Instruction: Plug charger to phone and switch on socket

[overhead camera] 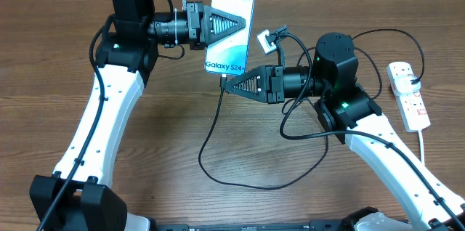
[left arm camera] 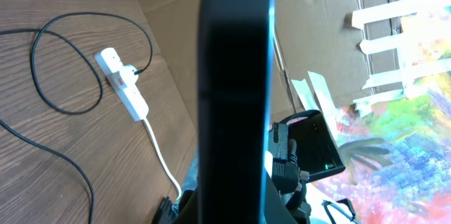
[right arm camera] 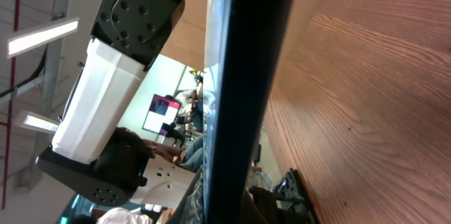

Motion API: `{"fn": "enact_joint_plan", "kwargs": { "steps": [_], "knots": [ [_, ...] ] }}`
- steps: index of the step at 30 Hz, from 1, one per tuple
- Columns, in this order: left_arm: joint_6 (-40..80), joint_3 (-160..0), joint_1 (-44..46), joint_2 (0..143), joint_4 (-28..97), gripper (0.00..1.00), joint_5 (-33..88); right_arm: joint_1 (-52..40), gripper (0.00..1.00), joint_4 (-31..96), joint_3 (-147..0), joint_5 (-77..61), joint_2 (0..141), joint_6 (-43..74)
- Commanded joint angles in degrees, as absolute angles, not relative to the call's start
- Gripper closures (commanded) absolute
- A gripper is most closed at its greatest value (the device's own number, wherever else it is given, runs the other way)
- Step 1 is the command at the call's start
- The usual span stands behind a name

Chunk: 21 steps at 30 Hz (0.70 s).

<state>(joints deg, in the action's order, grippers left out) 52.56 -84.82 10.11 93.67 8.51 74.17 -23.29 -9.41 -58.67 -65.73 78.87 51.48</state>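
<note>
- Left claw (overhead camera: 240,22) clamped on the slim, glossy rectangular phone (overhead camera: 236,46).
- Right claw (overhead camera: 227,83) closed at the thin black charger (overhead camera: 201,160) cable's end.
- White oblong socket (overhead camera: 408,94) on wood-grain table (overhead camera: 160,151).

Phone (overhead camera: 231,24) at twelve o'clock; socket (overhead camera: 408,94) on the bench (overhead camera: 167,136) at three o'clock; charger (overhead camera: 201,155) loops at six o'clock.

Lit phone (overhead camera: 234,4) faced up at the far middle, reading "Galaxy S24+". Thin black charger (overhead camera: 201,160) looped over the table from the phone's near end. White socket (overhead camera: 408,94) with red switches lay far right, black plug in.
</note>
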Motion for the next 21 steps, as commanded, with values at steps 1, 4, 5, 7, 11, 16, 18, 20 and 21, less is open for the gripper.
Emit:
{"fn": "enact_joint_plan", "kwargs": {
  "steps": [1, 4, 5, 7, 11, 16, 18, 20, 21],
  "knots": [
    [50.5, -85.3, 11.3, 93.4, 9.3, 0.96, 80.5, -21.3, 0.96, -11.9, -60.0, -59.0, 78.2, 52.5],
    [50.5, -85.3, 11.3, 93.3, 9.2, 0.96, 80.3, -21.3, 0.70, -11.9, -60.0, -58.6, 78.2, 52.5],
    [50.5, -85.3, 11.2, 93.3, 9.2, 0.96, 80.0, -21.3, 0.50, -11.8, -60.0, -59.0, 78.2, 52.2],
    [50.3, -85.3, 11.2, 93.4, 9.2, 0.96, 79.0, -21.3, 0.35, -11.3, -60.0, -59.7, 78.2, 51.5],
    [50.3, -85.3, 11.2, 93.4, 9.2, 0.96, 77.3, -21.2, 0.18, -7.9, -60.0, -60.7, 78.2, 48.6],
    [49.2, -85.3, 11.2, 93.4, 9.2, 0.96, 75.9, -21.2, 0.15, -3.5, -60.0, -62.1, 77.6, 43.0],
    [48.8, -85.3, 11.2, 93.4, 9.2, 0.96, 75.2, -21.1, 0.14, -3.3, -60.0, -62.2, 76.3, 42.0],
    [48.9, -85.3, 11.2, 93.4, 9.2, 0.96, 74.3, -19.8, 0.11, -3.3, -60.0, -61.5, 73.9, 41.6],
    [48.9, -85.3, 11.2, 93.4, 9.3, 0.96, 73.6, -18.7, 0.11, -3.3, -60.0, -61.3, 72.5, 41.5]
  ]
}}
